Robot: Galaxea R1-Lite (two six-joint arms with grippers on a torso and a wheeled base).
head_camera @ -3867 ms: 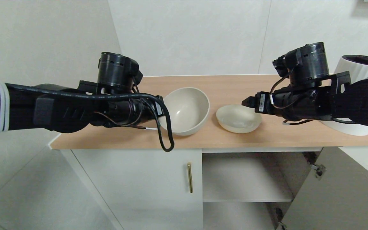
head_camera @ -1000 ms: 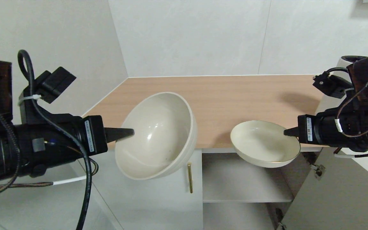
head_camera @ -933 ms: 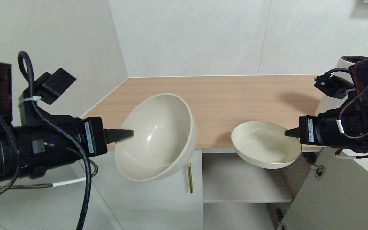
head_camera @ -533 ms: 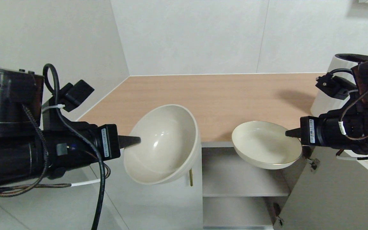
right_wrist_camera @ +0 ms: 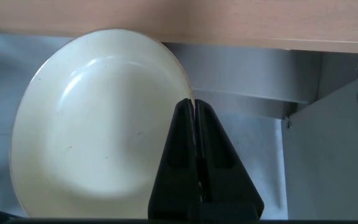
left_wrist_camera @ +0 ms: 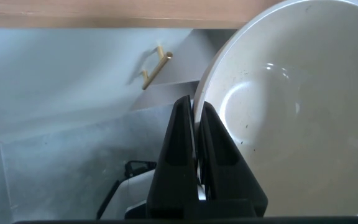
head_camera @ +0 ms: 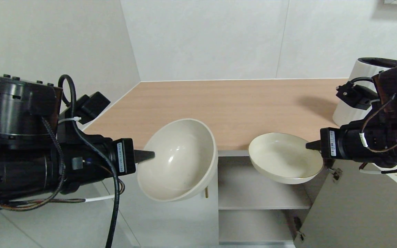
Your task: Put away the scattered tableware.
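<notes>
In front of the bench's point(head_camera: 236, 103) front edge, both pieces of tableware hang in the air, each gripped by one arm. The left pincer point(head_camera: 146, 155) is clamped on the rim of the deep bowl point(head_camera: 179, 162), one finger inside the wall and one outside, as the left wrist view shows point(left_wrist_camera: 196, 106). The right pincer point(head_camera: 310, 145) is closed the same way on the rim of the shallow bowl point(head_camera: 283, 158), its fingers pinching the thin edge point(right_wrist_camera: 193, 102). The deep bowl sits before the closed cupboard door with the gold handle point(left_wrist_camera: 154, 67). The shallow bowl sits before the open compartment, above its shelf point(head_camera: 253, 196). On progress, the picking up looks done, since no dish lies on the bench top and only a white ribbed container point(head_camera: 353, 100) stands at its right end. What seems left is the stowing: neither bowl is on a shelf yet, and both would have to go into the open cupboard and be let go. Both bowls are round, so neither has a true long axis; the way the mouth faces matters more. The deep bowl is tipped steeply, its opening turned up and back toward the robot, with the gripped side of the rim on its left. The shallow bowl lies far nearer level, mouth upward with a slight tilt, gripped at its right rim.
</notes>
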